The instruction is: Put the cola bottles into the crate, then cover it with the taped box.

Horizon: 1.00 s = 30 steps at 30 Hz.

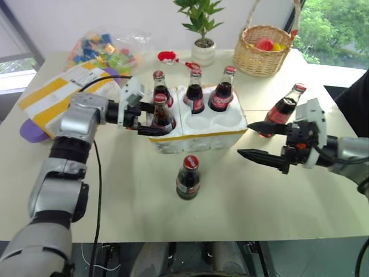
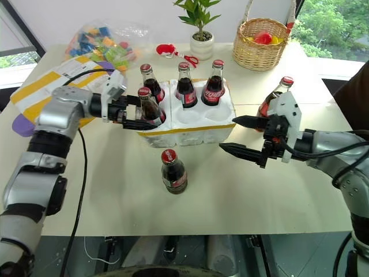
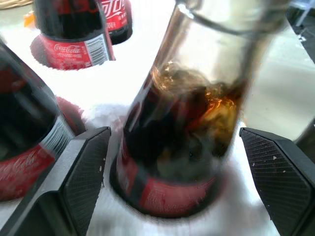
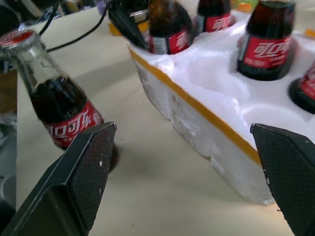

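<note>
Lone cola bottle [image 1: 188, 178] nearest, four in crate [image 1: 199, 138], L gripper [image 1: 145, 119] & R gripper [image 1: 257, 140] both open.

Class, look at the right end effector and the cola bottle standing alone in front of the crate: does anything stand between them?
Nothing visible does. Bare table lies between the open right end effector and the lone cola bottle; the crate sits behind it.

An office-like test room: a pale tabletop [image 1: 132, 190] by windows [image 1: 326, 26], with a potted plant [image 1: 200, 26], wicker basket [image 1: 266, 52] and bagged toy blocks [image 1: 104, 49].
</note>
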{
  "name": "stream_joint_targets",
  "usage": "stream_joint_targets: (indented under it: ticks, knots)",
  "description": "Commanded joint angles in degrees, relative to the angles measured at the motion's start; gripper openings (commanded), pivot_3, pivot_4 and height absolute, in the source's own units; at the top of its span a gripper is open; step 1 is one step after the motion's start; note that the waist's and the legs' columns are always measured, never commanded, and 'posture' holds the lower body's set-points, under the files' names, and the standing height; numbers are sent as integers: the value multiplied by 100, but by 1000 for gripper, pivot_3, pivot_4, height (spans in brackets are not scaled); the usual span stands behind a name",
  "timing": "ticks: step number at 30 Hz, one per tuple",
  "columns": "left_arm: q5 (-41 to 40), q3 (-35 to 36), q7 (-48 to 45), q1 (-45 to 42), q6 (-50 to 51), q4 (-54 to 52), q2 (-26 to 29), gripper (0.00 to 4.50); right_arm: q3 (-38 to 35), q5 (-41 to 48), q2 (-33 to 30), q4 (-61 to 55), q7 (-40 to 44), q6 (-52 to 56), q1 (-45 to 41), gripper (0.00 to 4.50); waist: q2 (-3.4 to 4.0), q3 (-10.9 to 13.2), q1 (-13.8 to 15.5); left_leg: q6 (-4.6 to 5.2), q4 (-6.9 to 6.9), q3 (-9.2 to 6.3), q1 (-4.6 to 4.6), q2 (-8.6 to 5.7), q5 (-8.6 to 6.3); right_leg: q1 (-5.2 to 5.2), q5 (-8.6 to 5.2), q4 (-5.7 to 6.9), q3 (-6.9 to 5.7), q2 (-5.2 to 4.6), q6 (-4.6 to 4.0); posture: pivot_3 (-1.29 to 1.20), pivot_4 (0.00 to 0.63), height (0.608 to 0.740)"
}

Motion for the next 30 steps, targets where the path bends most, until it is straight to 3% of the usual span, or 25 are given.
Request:
stream_joint_targets:
  ticks: [1, 5, 10, 17, 23, 30]
  knots:
    - [-507, 494, -339, 422, 571, -1211, 776, 4374, 199, -241, -60, 27, 598, -442, -42, 4500, 1, 0, -28, -1, -2, 0, 0, 0, 1, -4, 0, 1, 0, 0, 0, 0, 150, 732]
    - [-1235, 1041, -782, 1473, 1396, -2628, 1875, 4374, 766, -858, -79, 215, 1176, -1031, 13, 4500, 4, -1, -18, -1, -3, 1, 2, 1, -1, 2, -1, -3, 1, -1, -1, 0, 150, 732]
    - [-1977, 1620, -775, 2532, 1999, -3823, 2446, 4374, 1184, -757, 235, 376, 1365, -815, -316, 4500, 4, -1, 70, 23, 1, -1, 8, 1, -15, 11, 0, -6, 3, -1, -3, 0, 150, 732]
    - [-2267, 1547, 180, 3057, 2105, -4675, 2005, 4374, 1823, -921, 859, 423, 1504, -856, -672, 4500, 1, -2, 129, 22, 1, -8, 17, 2, -14, 22, -1, -7, -1, 1, -4, 0, 150, 732]
    - [-2278, 1404, 458, 2947, 2070, -4652, 1872, 4374, 2036, -1044, 1456, 501, 1332, -904, -841, 4500, 2, -2, 126, 13, -4, -9, 20, 2, -10, 19, 0, -6, -1, 4, -5, 0, 150, 732]
    - [-2341, 1297, 567, 2819, 2076, -4610, 1878, 4374, 2327, -1322, 1734, 628, 1401, -1015, -918, 4500, 2, -2, 128, 2, -4, -8, 20, 1, -3, 19, 0, -6, -1, 5, -5, 0, 150, 732]
